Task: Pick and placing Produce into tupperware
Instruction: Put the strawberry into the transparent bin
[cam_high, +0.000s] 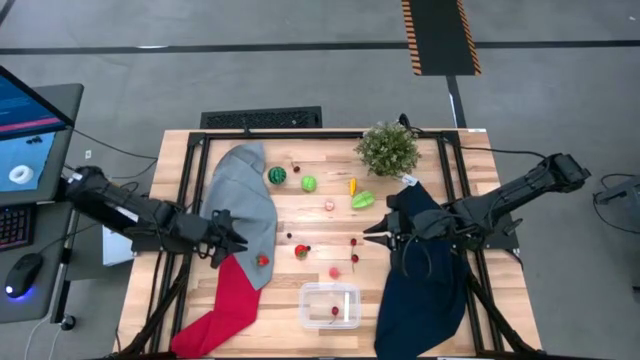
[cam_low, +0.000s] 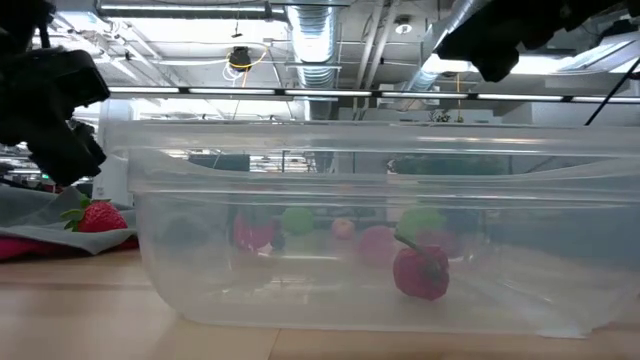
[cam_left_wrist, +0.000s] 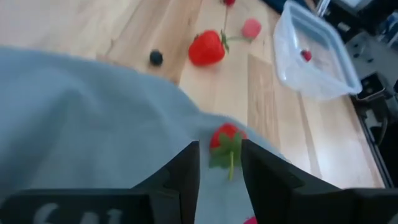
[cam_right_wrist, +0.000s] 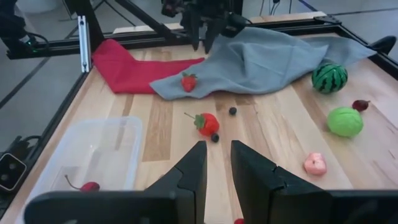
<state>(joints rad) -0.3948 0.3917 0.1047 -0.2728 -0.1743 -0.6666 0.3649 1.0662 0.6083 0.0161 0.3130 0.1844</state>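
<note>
**Left gripper moving toward the strawberry on the grey cloth**

The left gripper (cam_high: 238, 243) is seen above the grey cloth (cam_high: 245, 195), fingers slightly spread, nothing pinched; a strawberry (cam_left_wrist: 225, 138) lies just ahead. The right gripper (cam_high: 368, 232) is held narrowly parted, empty. One cherry (cam_high: 335, 311) is sat in the tupperware (cam_high: 330, 290); other produce (cam_high: 308, 183) is scattered on the table (cam_high: 320, 215). No readable writing is spotted.

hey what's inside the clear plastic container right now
One red cherry with a stem lies in the tupperware. The rest of its floor looks bare; nothing covers it.
</note>
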